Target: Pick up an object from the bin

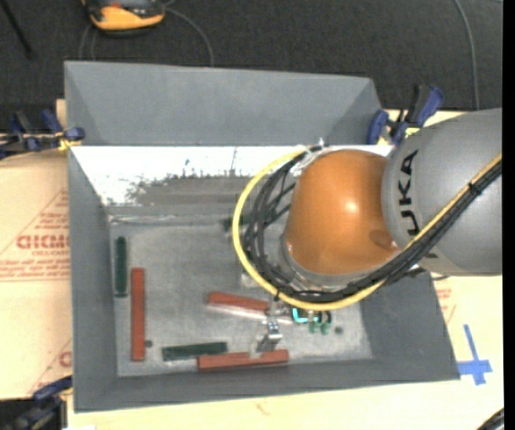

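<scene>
My gripper (272,331) hangs low over the bin floor, right of centre near the front, mostly hidden under the arm's orange cover. A red-brown stick (236,304) lies slanted just to its left, its right end reaching the gripper. Directly in front of the gripper lies a second red-brown stick (243,359) along the front wall. A dark green stick (194,352) lies flat to that one's left. Small green pieces (321,323) show just right of the gripper.
Along the bin's left side lie a dark green stick (120,265) and a long red-brown stick (137,313), both pointing front to back. The arm and its cables cover the bin's right half.
</scene>
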Controlling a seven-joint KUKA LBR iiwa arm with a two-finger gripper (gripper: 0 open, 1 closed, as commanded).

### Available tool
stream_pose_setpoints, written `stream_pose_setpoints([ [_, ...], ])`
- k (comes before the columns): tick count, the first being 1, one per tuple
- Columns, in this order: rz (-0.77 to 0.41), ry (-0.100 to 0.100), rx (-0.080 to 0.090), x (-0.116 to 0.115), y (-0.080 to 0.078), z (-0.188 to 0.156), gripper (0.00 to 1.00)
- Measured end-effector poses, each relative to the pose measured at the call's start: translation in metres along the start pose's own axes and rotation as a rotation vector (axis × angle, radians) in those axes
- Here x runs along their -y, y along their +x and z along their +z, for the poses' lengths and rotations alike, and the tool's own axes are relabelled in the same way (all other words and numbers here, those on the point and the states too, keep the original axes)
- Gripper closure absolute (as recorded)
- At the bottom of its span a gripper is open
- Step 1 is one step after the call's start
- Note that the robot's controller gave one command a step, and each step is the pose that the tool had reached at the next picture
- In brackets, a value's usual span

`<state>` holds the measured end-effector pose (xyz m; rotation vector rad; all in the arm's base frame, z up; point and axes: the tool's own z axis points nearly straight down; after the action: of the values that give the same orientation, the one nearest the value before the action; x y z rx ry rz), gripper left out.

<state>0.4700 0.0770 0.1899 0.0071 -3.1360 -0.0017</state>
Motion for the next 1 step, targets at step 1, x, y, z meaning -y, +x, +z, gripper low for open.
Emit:
stream_pose_setpoints([
  [1, 0.003, -0.001, 0.007, 0.0002, -0.0018, -0.0034, 0.00],
])
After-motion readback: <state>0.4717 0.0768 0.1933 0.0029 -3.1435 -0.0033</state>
